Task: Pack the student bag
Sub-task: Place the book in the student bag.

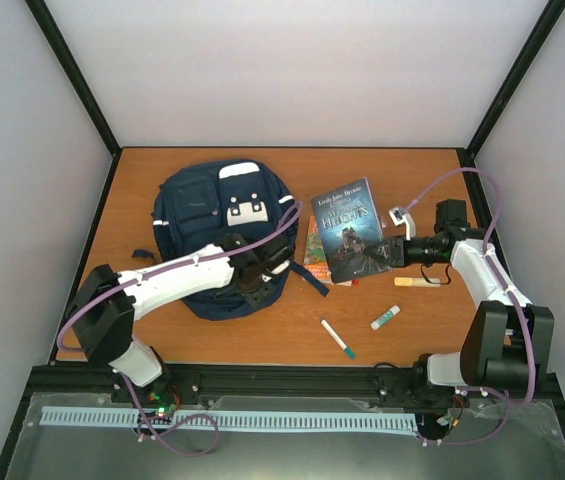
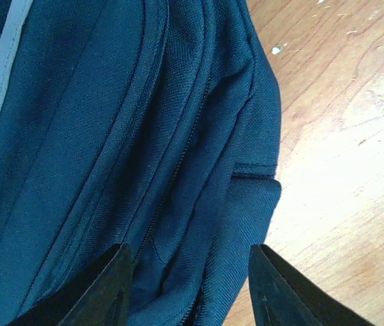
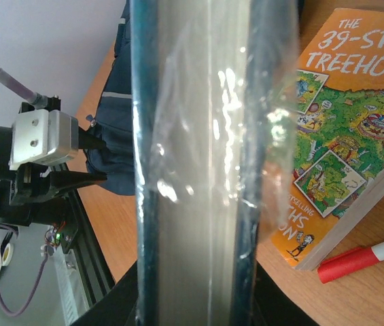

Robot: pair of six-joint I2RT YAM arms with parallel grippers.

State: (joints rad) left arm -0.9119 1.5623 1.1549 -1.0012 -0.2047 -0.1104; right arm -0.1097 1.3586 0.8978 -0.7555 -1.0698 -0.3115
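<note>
The student bag [image 1: 212,215] lies flat on the left half of the counter [image 1: 402,170], its long axis running from the back edge toward the near edge. The left arm is the nearer one and reaches over it. The left fingers [image 2: 103,285] stand apart, straddling the fabric at the bag's near right edge beside a zip seam, with cloth between them but no clear pinch. No open mouth shows in any view and that zip looks shut, so the bag's contents cannot be told. The right fingers [image 3: 273,305] are clamped on the dark book [image 1: 354,228], held tilted just right of the bag, over the orange book [image 3: 341,136]. The bag lies leftward from the held book, so the coming move likely waits on the left arm opening a compartment. A red marker [image 3: 361,261], a green-capped pen [image 1: 339,338] and a glue stick [image 1: 385,318] lie loose toward the near right.
</note>
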